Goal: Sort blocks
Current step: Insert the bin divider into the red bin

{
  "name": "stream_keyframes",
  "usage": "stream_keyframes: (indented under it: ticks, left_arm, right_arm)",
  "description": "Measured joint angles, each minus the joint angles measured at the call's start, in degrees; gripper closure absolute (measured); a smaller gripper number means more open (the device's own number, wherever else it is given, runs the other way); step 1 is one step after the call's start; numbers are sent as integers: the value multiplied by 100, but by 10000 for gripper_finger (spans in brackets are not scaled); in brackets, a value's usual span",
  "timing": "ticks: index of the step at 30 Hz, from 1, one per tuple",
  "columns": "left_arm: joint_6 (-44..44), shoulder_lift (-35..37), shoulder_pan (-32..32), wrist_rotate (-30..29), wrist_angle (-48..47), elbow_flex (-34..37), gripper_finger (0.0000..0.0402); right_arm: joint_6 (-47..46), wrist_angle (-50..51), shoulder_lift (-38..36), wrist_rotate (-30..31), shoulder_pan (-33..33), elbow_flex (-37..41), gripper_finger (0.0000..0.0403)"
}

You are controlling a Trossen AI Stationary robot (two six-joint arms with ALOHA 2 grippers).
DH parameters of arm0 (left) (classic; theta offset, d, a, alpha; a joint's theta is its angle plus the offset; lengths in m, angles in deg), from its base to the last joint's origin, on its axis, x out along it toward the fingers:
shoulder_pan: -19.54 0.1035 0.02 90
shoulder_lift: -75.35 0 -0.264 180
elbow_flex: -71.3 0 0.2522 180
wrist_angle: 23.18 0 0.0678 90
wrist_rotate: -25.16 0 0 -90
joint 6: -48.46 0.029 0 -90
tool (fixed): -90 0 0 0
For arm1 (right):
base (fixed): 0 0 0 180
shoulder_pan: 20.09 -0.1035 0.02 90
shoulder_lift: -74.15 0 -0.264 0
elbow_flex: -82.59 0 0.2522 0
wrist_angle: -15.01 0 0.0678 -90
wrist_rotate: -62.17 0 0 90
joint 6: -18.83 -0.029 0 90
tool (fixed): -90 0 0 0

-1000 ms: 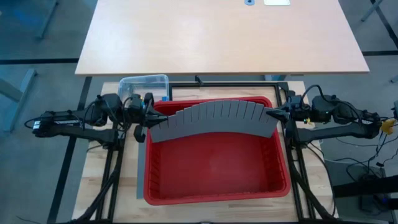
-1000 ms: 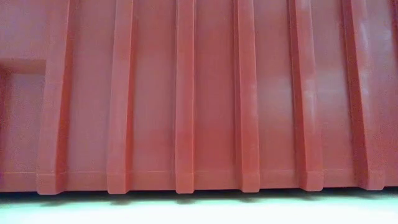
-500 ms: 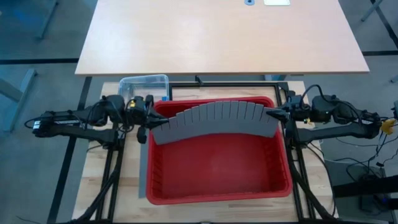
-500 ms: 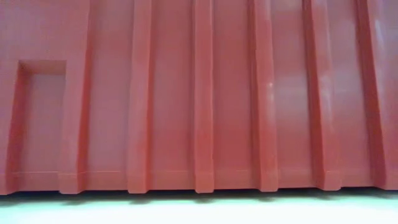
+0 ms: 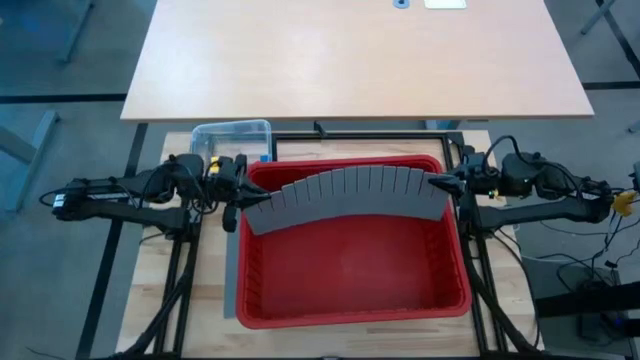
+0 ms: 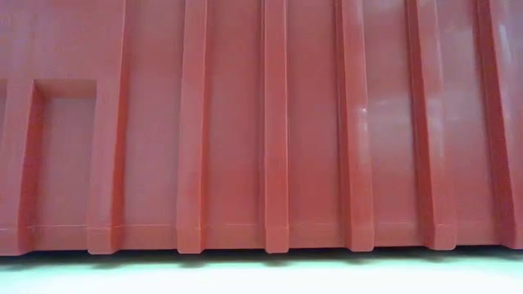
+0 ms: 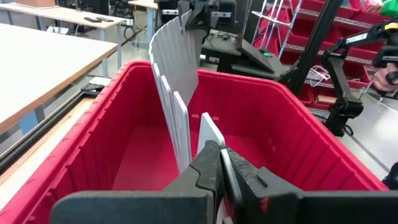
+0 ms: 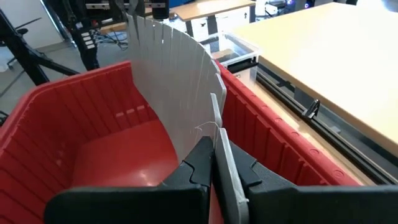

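While the grey slotted divider [image 5: 345,195] bows upward in an arch across the red bin [image 5: 350,280], each end is pinched by a gripper. Left gripper [image 5: 243,195], at the bin's left rim, is clamped on one end; right gripper [image 5: 440,183], at the right rim, is clamped on the other. A clear tub [image 5: 232,137] sits just behind the bin's left corner; whether blocks lie in it cannot be told.

A robotics lab or workshop: long workbenches [image 7: 43,37], red storage bins on metal racks [image 7: 292,25], cables, equipment stands.
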Motion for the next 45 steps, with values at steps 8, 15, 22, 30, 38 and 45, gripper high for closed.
stream_keyframes:
  ticks: [8,15,22,30,38,45]
  left_arm:
    - [6,7,0,-84,-62,0,401]
    - [83,-2,0,-297,-150,1,401]
    - [176,-7,0,-450,-168,0,401]
    - [168,12,-49,-438,-25,2,401]
    - [219,7,-94,-400,42,2,401]
    - [502,-26,-98,-426,212,2,401]
  right_arm:
    - [0,3,0,2,0,0,403]
    - [0,10,4,3,0,0,403]
    - [0,12,4,4,0,0,403]
    - [0,5,0,19,1,0,403]
    - [-43,3,-2,27,2,0,403]
    - [-96,7,-2,26,2,0,403]
